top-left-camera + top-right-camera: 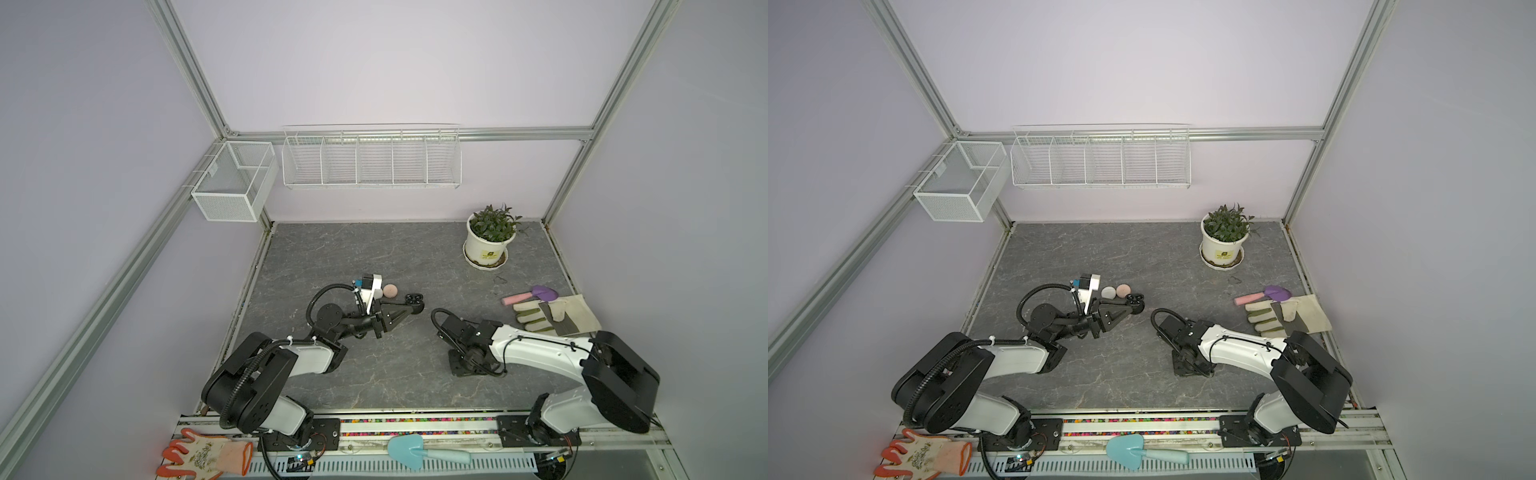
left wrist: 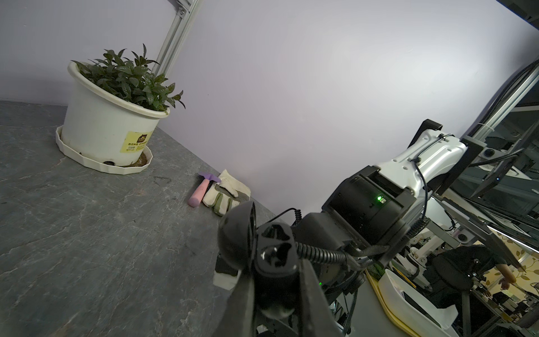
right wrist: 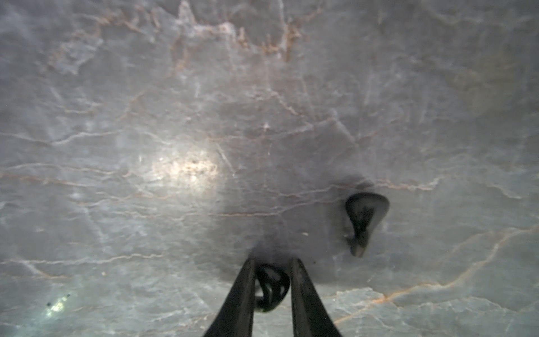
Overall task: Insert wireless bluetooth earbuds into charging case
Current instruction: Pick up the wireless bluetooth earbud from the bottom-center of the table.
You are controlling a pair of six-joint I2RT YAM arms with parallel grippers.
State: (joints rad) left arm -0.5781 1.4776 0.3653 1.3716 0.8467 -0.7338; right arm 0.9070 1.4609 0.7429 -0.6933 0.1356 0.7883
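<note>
Grey veined tabletop (image 1: 353,257) sits inside lilac walls, with a wire rack (image 1: 371,160) and a mesh bin (image 1: 232,187) hung on the back and side. At the far right stands a potted plant (image 1: 490,237). Nearer on that side, a purple trowel (image 1: 544,293) lies against a work glove (image 1: 548,318). On the front rail lie an orange glove (image 1: 199,455) and a blue trowel (image 1: 409,452).

Just behind the left arm's wrist sit two closed round cases, a grey case (image 1: 1108,292) and a pink case (image 1: 1123,289), touching or nearly so. They lie close beside the left gripper (image 1: 406,311).

That gripper is clamped on the base of an open black case (image 1: 414,298). Its lid is swung back and its two sockets face up, with nothing in them as far as the left wrist view shows.

In both top views the right arm's own wrist hides its fingers. The right wrist view shows the right gripper (image 3: 272,261) pointing down at the table. Its fingers stand narrowly apart and are closing on a black earbud (image 3: 271,287), which lies in the gap between them. A second black earbud (image 3: 364,216) lies loose on the table nearby, apart from the fingers.
</note>
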